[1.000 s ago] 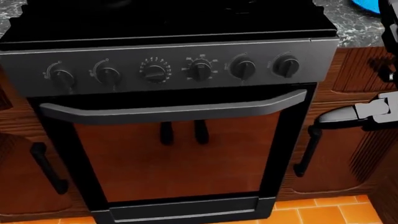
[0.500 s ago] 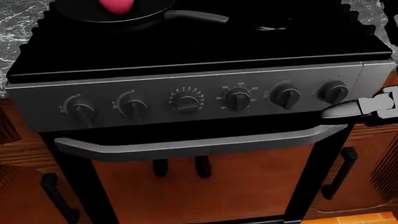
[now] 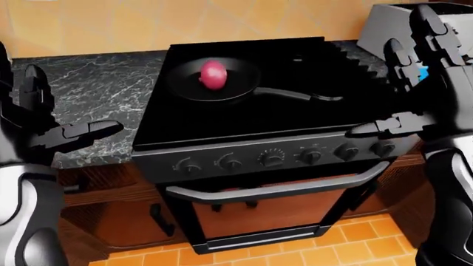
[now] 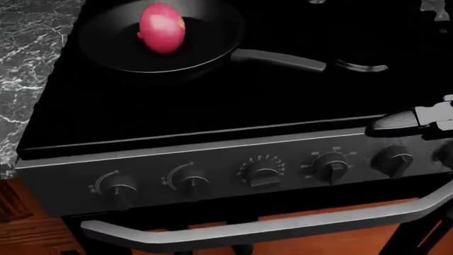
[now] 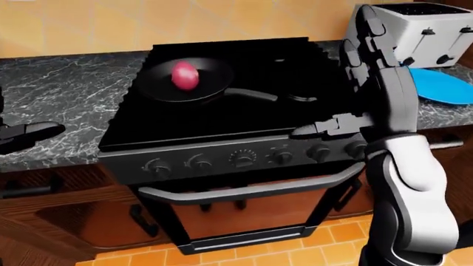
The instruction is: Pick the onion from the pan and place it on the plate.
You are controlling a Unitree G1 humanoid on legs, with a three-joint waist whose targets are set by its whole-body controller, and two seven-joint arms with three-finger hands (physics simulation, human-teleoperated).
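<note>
A red onion (image 4: 162,27) lies in a black pan (image 4: 206,49) on the black stove's top left area; the pan's handle (image 4: 280,58) points right. The blue plate (image 5: 443,86) rests on the counter right of the stove, below a toaster. My right hand (image 5: 336,77) is open and raised over the stove's right edge, fingers up, thumb (image 4: 396,121) pointing left, well apart from the pan. My left hand (image 3: 70,105) is open over the marble counter at the left, holding nothing.
The stove (image 3: 244,124) has a row of knobs (image 4: 263,174) and an oven door handle (image 3: 281,188). Dark marble counter (image 3: 111,94) runs on both sides. A white toaster (image 5: 421,25) stands at the top right. Wooden cabinets (image 5: 66,216) and orange floor tiles lie below.
The camera has tilted up: the stove's front slid down the head view, and the pan with the onion came into sight. My right thumb stays at the right edge.
</note>
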